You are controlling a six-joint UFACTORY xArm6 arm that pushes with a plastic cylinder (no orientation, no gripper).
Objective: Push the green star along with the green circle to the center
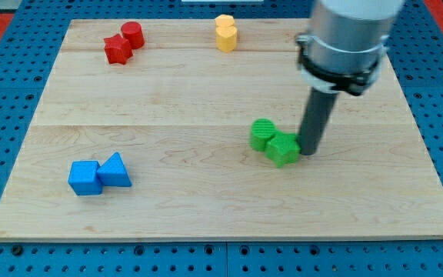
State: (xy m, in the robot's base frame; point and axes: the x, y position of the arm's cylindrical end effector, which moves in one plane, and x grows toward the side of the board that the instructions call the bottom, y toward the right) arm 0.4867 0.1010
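The green star (283, 148) lies right of the board's middle, touching the green circle (263, 133), which sits just up and to the left of it. My tip (310, 151) is down on the board right against the star's right side. The rod rises from there to the arm's grey body at the view's top right.
A red star (117, 50) and red cylinder (132, 35) sit at the top left. Two yellow blocks (225, 33) sit at the top middle. A blue cube (84, 178) and blue triangle (114, 171) sit at the bottom left. The wooden board (206, 92) lies on a blue pegboard.
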